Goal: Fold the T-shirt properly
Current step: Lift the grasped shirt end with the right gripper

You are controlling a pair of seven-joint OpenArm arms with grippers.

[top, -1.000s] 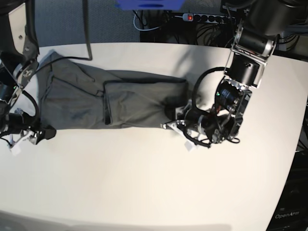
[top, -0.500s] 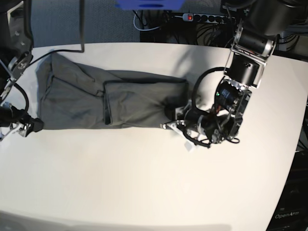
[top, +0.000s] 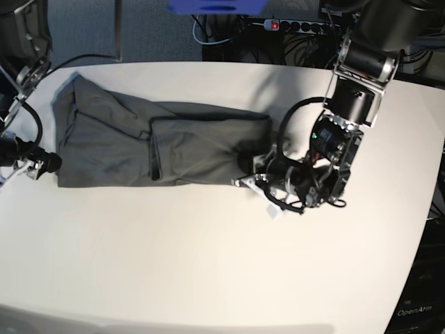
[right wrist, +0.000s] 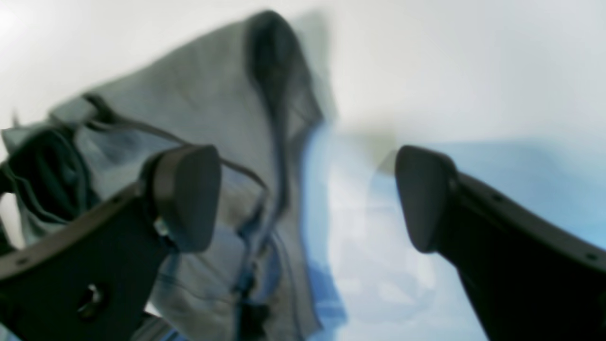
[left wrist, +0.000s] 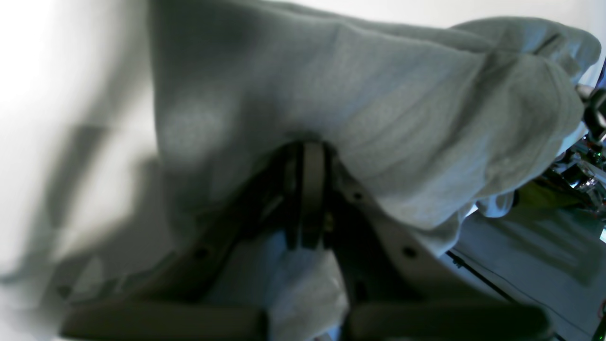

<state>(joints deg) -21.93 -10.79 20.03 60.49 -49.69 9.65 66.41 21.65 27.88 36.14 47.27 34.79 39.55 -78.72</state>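
The dark grey T-shirt (top: 139,142) lies folded into a long band across the white table (top: 208,264). My left gripper (top: 252,179) is shut on the shirt's right end. In the left wrist view the closed gripper (left wrist: 305,156) has the T-shirt (left wrist: 402,118) pinched in its fingertips. My right gripper (top: 43,165) stands open just off the shirt's left edge, holding nothing. The right wrist view is blurred. In it the right gripper (right wrist: 307,199) has its fingers wide apart, and the T-shirt (right wrist: 199,104) lies below the left finger (right wrist: 187,199).
A power strip (top: 295,26) with a red switch and tangled cables sits behind the table's far edge, beside a blue object (top: 215,5). A black cable (top: 31,132) loops near the right arm. The table's curved right edge (top: 427,209) is close to the left arm.
My right gripper has drawn back left and upward from the shirt's lower left corner. The shirt's left end now lies flatter. The left arm has not moved.
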